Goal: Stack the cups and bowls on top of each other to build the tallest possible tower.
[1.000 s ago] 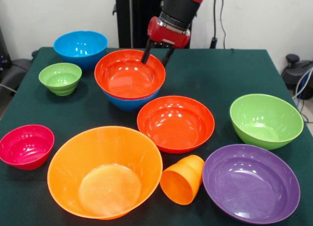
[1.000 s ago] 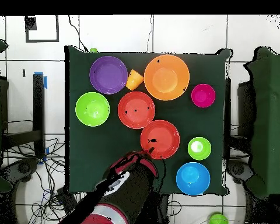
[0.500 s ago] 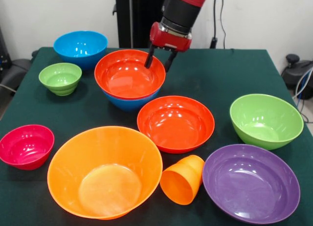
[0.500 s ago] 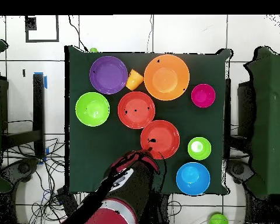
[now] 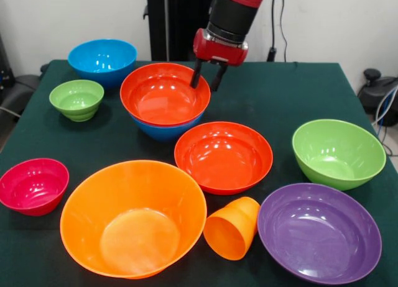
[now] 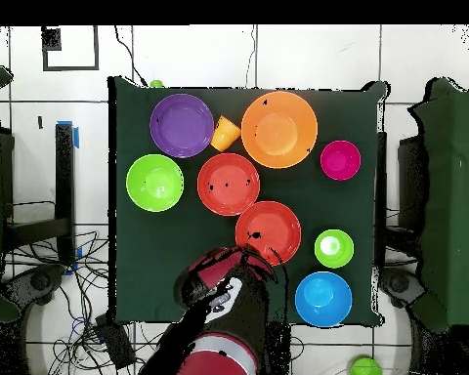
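Two stacked bowls, fingers apart

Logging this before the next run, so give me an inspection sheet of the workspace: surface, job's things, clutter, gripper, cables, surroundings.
Surface: dark green table, flat.
Job's things: red-orange bowl nested in a blue bowl; second red-orange bowl, large orange bowl, purple bowl, two green bowls, magenta bowl and second blue bowl all apart; orange cup on its side.
Clutter: nothing seen.
Gripper: gripper open, at the nested bowl's far rim.
Cables: on the floor by the table.
Surroundings: white wall.
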